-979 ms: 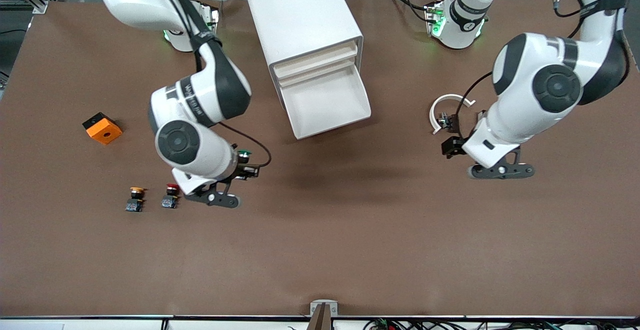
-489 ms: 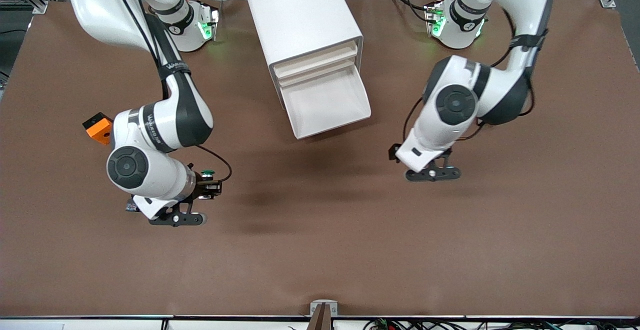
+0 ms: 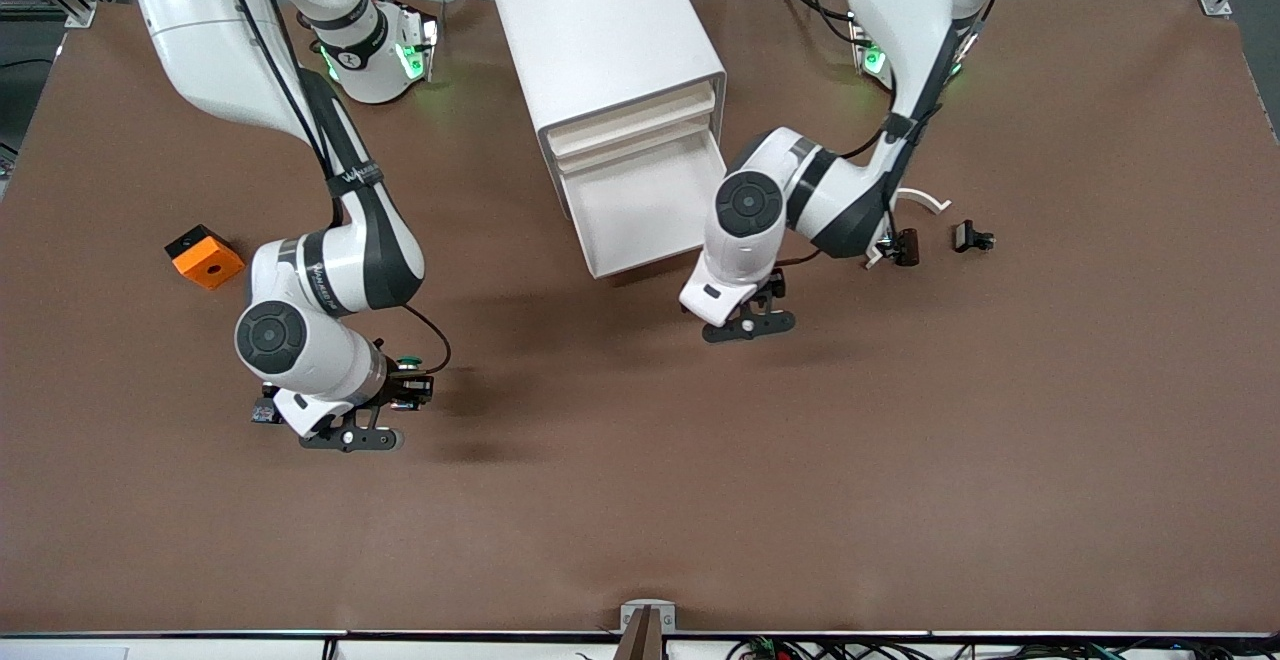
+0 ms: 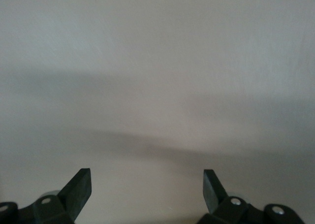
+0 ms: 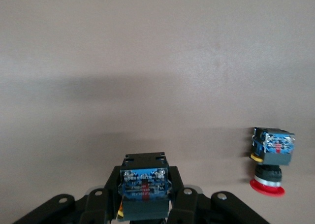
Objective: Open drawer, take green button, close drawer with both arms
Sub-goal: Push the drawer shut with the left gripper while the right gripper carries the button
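The white cabinet point(image 3: 600, 30) stands mid-table with its lowest drawer point(image 3: 662, 252) pulled out and its tray bare. My right gripper point(image 3: 408, 388) is shut on the green-capped button point(image 3: 408, 362) and holds it low over the table, well toward the right arm's end from the drawer. In the right wrist view the button's blue base point(image 5: 144, 188) sits between my right gripper's point(image 5: 144, 204) fingers. My left gripper point(image 3: 748, 325) is open and empty, low over the table just in front of the drawer's corner. In the left wrist view it point(image 4: 147, 182) faces only a plain pale surface.
A red-capped button point(image 5: 269, 161) stands on the table beside the right gripper. An orange block point(image 3: 204, 256) lies toward the right arm's end. A white curved piece point(image 3: 918, 201) and two small black parts point(image 3: 905, 246) point(image 3: 972, 237) lie toward the left arm's end.
The right arm carried the green button away from the drawer toward its end of the table. The left arm swept from its end of the table to the drawer's front.
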Robot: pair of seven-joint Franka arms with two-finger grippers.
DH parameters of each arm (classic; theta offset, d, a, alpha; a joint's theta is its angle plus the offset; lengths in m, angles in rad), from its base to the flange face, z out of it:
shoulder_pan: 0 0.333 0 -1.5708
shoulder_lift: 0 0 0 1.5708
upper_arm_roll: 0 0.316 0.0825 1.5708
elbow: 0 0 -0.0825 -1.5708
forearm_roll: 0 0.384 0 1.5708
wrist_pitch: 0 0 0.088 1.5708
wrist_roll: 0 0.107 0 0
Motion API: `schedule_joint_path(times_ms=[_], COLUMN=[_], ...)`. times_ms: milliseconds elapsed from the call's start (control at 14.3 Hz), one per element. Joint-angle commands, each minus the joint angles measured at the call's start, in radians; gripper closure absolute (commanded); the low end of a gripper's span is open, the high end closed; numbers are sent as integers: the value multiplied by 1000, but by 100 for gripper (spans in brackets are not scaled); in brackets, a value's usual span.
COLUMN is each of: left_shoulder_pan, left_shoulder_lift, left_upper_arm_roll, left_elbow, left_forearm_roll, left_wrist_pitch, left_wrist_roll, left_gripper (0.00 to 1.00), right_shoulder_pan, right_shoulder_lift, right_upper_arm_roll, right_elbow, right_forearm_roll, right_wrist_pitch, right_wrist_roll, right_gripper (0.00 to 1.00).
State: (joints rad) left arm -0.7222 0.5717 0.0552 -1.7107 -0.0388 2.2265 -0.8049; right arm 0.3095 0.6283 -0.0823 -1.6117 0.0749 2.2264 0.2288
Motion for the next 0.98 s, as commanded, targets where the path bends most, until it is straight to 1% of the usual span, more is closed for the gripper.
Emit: schedule_joint_path(times_ms=[0,70,140,210,280,629,769,909], left_shoulder_pan=[3,4,12,7,3,-33,-31,-29], left_shoulder_lift=[26,27,27,28,28,45,47,40], left_upper_arm_roll=[-17,-32,-56,-64,-67,-109,-142,-167], left_elbow=[8,6,5,5,5,5,5,6], left_forearm_roll=[-44,-71,-131,-186,-216,-225,-225,-225], left_wrist_pitch=[9,7,4,2,-1,-39,-63,-125], left_wrist_roll=[-20,-25,-25,-25,-25,-43,-80,-96], left_gripper=[0,0,0,0,0,0,0,0], right_shoulder_pan=[-29,-30,-32,-36,-41,-58,-58,-56], right_shoulder_lift=[-47,-45,-45,-45,-44,-24,-1,14], right_upper_arm_roll=[12,12,10,10,10,9,9,9], right_elbow=[-99,-99,-99,-102,-109,-108,-108,-106], right_forearm_roll=[-15,-17,-17,-17,-17,-20,-24,-33], right_wrist_pitch=[62,61,59,59,64,93,114,140], right_wrist_roll=[44,59,70,82,89,106,106,107], right_gripper=[100,100,100,100,100,100,100,100])
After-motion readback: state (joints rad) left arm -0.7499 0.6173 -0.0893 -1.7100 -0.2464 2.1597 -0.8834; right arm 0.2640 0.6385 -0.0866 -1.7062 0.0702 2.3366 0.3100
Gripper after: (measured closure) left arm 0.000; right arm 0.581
